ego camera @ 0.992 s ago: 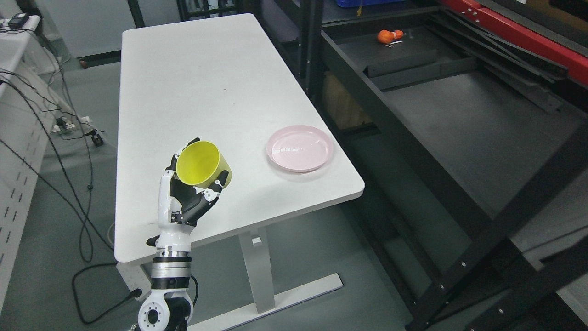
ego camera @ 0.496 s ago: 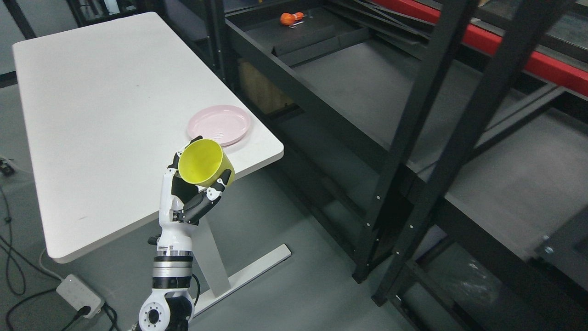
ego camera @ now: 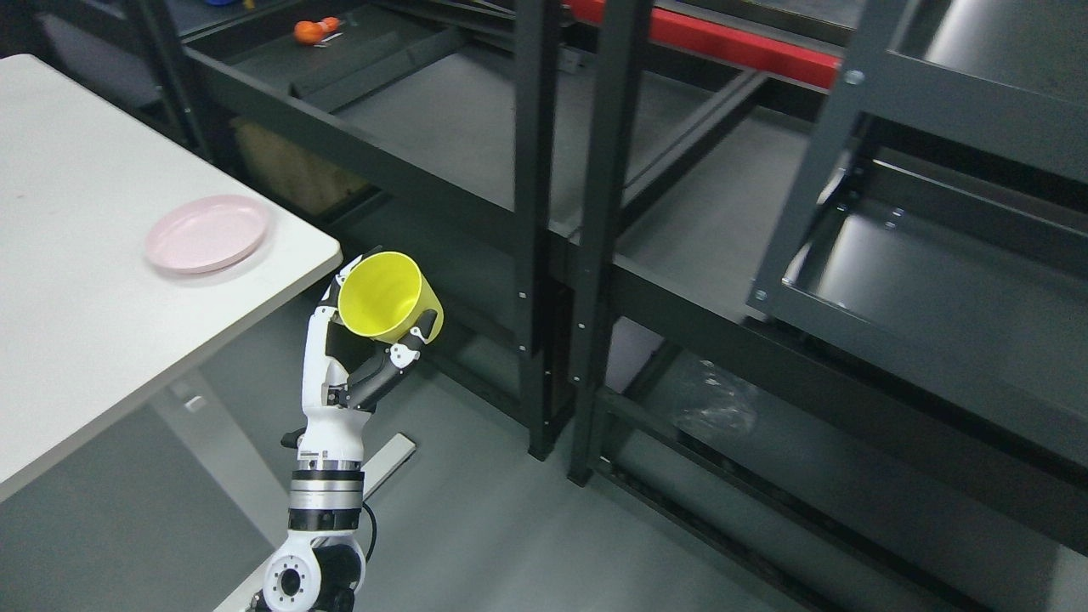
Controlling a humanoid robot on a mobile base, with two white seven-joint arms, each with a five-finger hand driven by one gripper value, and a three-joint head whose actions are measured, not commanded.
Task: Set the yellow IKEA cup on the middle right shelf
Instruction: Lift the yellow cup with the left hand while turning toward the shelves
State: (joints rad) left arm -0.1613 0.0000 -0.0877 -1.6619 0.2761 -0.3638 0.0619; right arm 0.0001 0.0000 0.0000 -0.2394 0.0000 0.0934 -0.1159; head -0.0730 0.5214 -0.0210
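The robot's left hand (ego camera: pixel 361 361) was closed around the yellow plastic cup (ego camera: pixel 389 297), holding it aloft off the white bench (ego camera: pixel 76 340), mouth tilted toward the viewer. The dark metal shelving (ego camera: pixel 680 255) lay to the cup's right and beyond, well apart. Judged: carry remained, rightward and forward. A pink round plate (ego camera: pixel 206 233) sat on the bench.

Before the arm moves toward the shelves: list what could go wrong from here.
1. The yellow cup sits tilted in the left hand, held between thumb and fingertips; a jolt might loosen it over the bare floor.
2. Two black uprights stand close to the right of the cup; a sideways swing could clip them.
3. The white table corner lies just left of the hand.
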